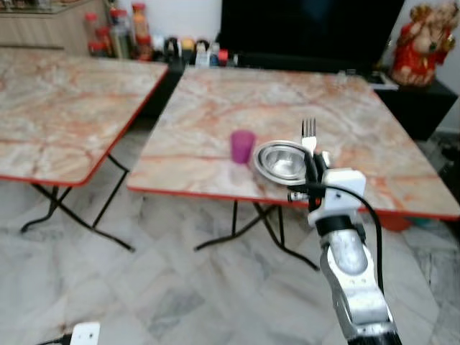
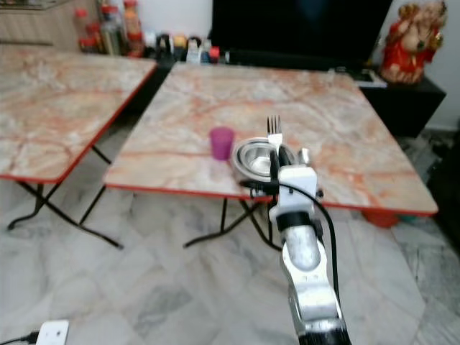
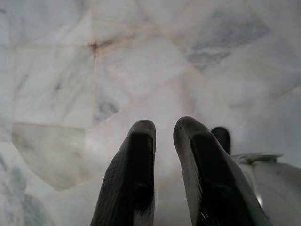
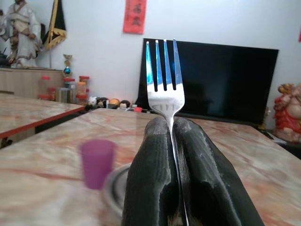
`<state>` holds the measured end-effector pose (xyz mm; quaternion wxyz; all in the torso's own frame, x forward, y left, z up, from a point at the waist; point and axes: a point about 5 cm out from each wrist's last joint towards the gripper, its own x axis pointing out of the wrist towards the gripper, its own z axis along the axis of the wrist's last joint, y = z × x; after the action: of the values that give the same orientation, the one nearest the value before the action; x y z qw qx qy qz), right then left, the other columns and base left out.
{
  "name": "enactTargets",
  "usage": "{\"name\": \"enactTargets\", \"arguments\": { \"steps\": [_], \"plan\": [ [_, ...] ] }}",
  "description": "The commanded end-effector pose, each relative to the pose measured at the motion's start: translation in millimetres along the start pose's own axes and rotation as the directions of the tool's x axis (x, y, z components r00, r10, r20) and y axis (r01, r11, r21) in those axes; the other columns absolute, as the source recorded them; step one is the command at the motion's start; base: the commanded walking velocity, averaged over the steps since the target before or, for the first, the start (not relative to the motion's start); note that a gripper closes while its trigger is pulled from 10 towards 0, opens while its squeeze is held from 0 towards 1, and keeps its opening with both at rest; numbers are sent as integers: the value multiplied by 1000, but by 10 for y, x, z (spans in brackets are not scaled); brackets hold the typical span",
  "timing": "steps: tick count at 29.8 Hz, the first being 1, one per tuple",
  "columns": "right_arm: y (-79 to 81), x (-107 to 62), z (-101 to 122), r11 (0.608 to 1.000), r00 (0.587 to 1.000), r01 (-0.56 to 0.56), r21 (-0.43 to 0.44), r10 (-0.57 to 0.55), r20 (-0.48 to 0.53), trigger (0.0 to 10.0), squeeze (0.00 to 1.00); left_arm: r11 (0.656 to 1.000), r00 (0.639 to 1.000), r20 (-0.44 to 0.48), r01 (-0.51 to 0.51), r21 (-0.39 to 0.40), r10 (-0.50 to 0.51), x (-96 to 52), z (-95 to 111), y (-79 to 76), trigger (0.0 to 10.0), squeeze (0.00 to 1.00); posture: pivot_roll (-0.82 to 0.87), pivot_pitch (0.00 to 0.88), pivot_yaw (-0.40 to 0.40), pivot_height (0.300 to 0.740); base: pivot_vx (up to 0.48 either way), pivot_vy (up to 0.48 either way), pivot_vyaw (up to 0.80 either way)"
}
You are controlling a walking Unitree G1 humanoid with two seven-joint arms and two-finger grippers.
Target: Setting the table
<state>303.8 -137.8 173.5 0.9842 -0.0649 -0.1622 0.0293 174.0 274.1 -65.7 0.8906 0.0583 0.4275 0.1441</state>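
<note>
My right gripper (image 1: 314, 159) is shut on a silver fork (image 1: 309, 134) whose tines point straight up; the wrist view shows the fork (image 4: 164, 70) clamped between the black fingers (image 4: 150, 174). It hovers at the near edge of the marble-patterned table (image 1: 215, 100), just in front of a steel bowl (image 1: 279, 159). A purple cup (image 1: 242, 146) stands left of the bowl. My left gripper (image 3: 164, 129) hangs down over the floor with its fingers a narrow gap apart and nothing between them.
A second folding table (image 1: 57, 108) stands to the left, with a gap between the two. Jars and bottles (image 1: 118, 32), a black television (image 1: 309, 29) and a red figurine (image 1: 424, 43) line the back. A white plug (image 1: 85, 334) lies on the marble floor.
</note>
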Motion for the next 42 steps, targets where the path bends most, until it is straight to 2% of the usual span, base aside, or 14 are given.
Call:
{"name": "enactTargets", "arguments": {
  "steps": [1,8,23,32,35,37,42],
  "plan": [
    [-8,-16,11,1000,1000,3,6,-3,-5,10000,0,1000,1000,-20,15,2,-15,-9,-55,-72,10000,0,-12,80,-6,740,0,-454,0],
    [30,-9,4,1000,1000,-2,20,3,-11,10000,0,1000,1000,-18,14,-2,-14,-9,-54,-80,10000,0,-13,83,-8,740,0,-439,0],
    [94,8,-1,999,999,-19,45,20,-26,10000,0,999,1000,0,16,-36,-16,-1,-13,-92,10000,0,-12,82,-11,740,0,0,0],
    [121,21,7,999,999,-40,8,40,-22,10000,0,999,1000,-1,9,-35,-9,1,-7,-77,10000,0,-11,83,-12,740,353,0,0],
    [128,27,2,999,999,-39,12,40,-25,10000,0,999,1000,-2,9,-33,-10,1,-7,-75,10000,0,-12,84,-10,740,379,0,606],
    [113,35,-5,998,999,-18,57,20,-33,10000,0,999,1000,-3,10,-33,-10,1,-9,-78,10000,0,-9,85,-13,740,379,0,0],
    [98,48,-3,999,999,-13,50,15,-34,10000,0,999,1000,-4,10,-34,-10,1,-8,-79,10000,0,-11,86,-13,740,388,0,0]
  ]
}}
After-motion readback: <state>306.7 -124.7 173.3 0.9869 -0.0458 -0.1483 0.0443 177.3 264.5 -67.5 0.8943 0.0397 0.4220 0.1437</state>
